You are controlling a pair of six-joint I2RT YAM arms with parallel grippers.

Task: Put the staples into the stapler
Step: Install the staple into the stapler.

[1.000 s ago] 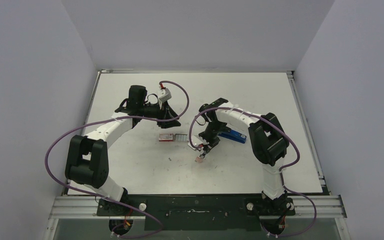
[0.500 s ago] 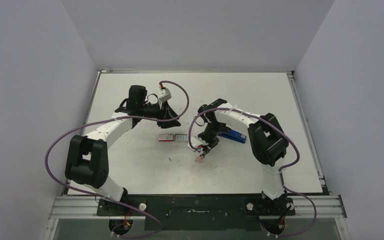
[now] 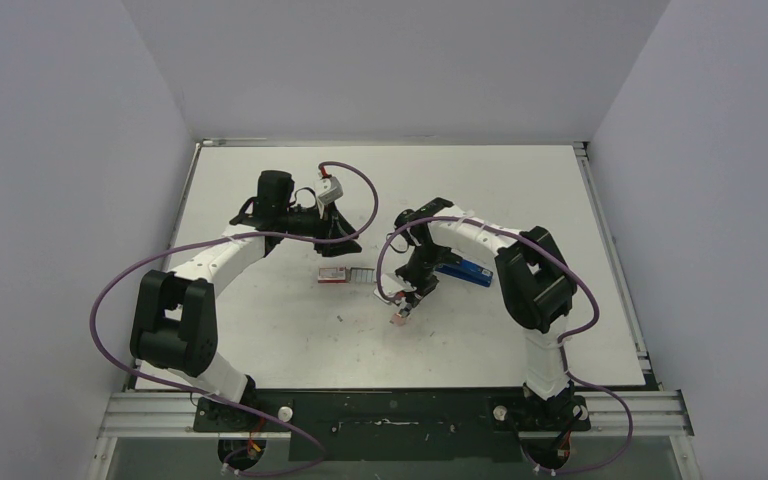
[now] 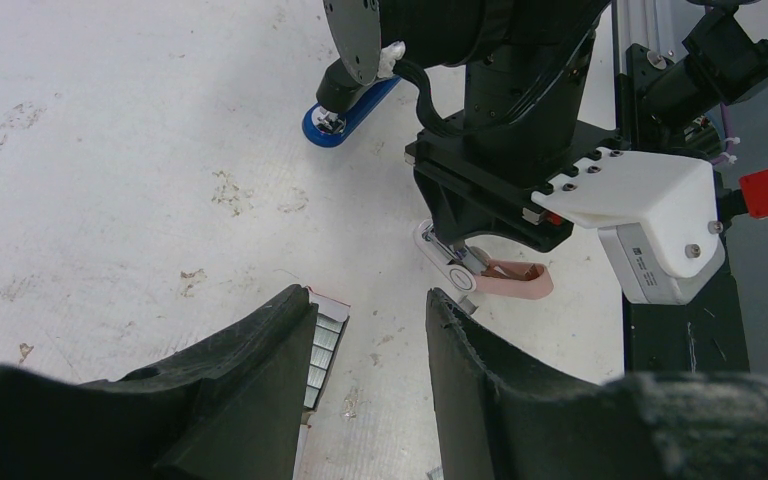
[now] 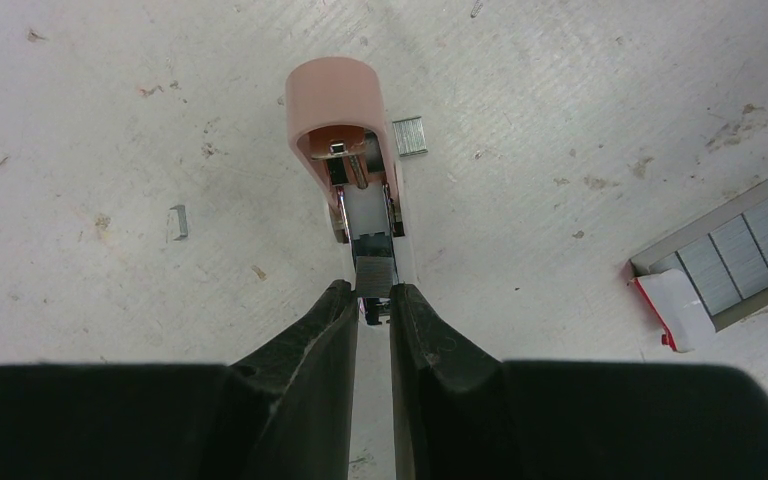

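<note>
- Silvery staple strip (image 5: 373, 262) showed clearly only in the right wrist view. It was pinched between the tips of the right gripper (image 5: 372, 295), whose fingers were almost together, and its far end lay in the open metal channel of a small pink block (image 5: 335, 95)
- From above, that pinch was too small to make out. That view showed instead the blue stapler (image 3: 465, 272) lying flat on the table (image 3: 260, 330) beside the right forearm, partly hidden by it and apart from both grippers
- Only the left wrist view showed the left gripper (image 4: 370, 310) partly open with nothing between its fingers, hovering over one end of the red-and-white staple box (image 4: 322, 345)
- The right arm was folded back towards the middle of the table, its wrist pointing down at the pink block. The left arm reached forward and inward
- The staple box lay open between the two grippers, with rows of staples showing
- A short loose piece of staples (image 5: 409, 136) sat just beside the pink block, and a single staple (image 5: 179, 222) lay further off
</note>
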